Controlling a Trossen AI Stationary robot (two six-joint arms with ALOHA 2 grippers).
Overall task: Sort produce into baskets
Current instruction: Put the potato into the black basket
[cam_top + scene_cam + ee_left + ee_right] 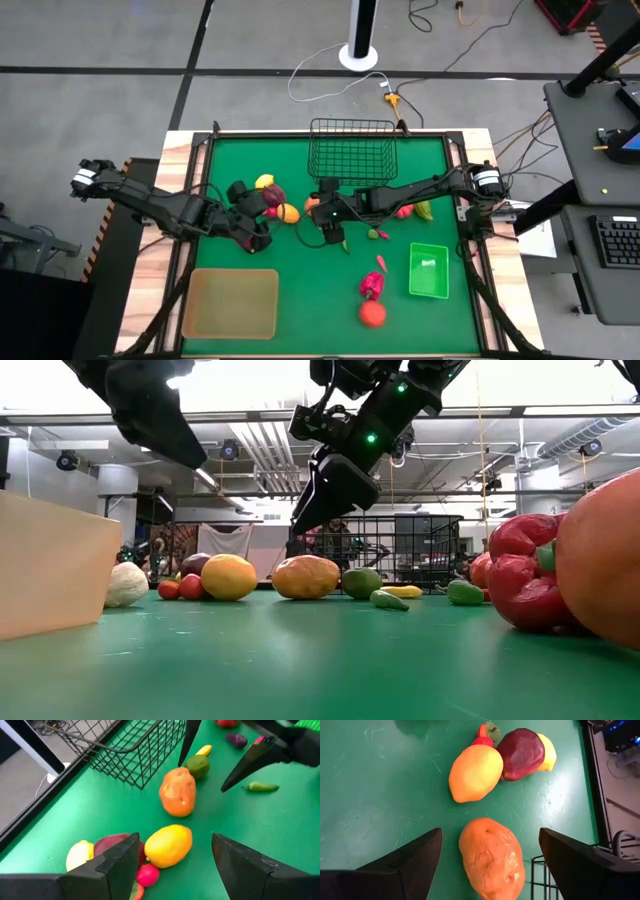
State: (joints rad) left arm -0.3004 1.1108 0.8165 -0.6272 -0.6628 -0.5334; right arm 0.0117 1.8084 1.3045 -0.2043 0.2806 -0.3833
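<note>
Both grippers are open and touch nothing. My left gripper [258,215] hangs above a yellow lemon [167,845], which lies on the mat below the gap between its fingers. My right gripper [312,212] hangs above an orange lumpy piece [492,857], one finger on either side of it; the low view shows its fingertips [312,510] clear above the piece [305,577]. A dark red piece [522,752], a yellow piece [547,752] and a small red one [482,737] lie beside the lemon.
The black wire basket [350,150] stands at the far edge, the tan tray [230,302] near left, the green bin [428,270] near right. A lime [197,766], a green chilli [260,786], a red pepper [371,285] and an orange [372,313] lie on the green mat.
</note>
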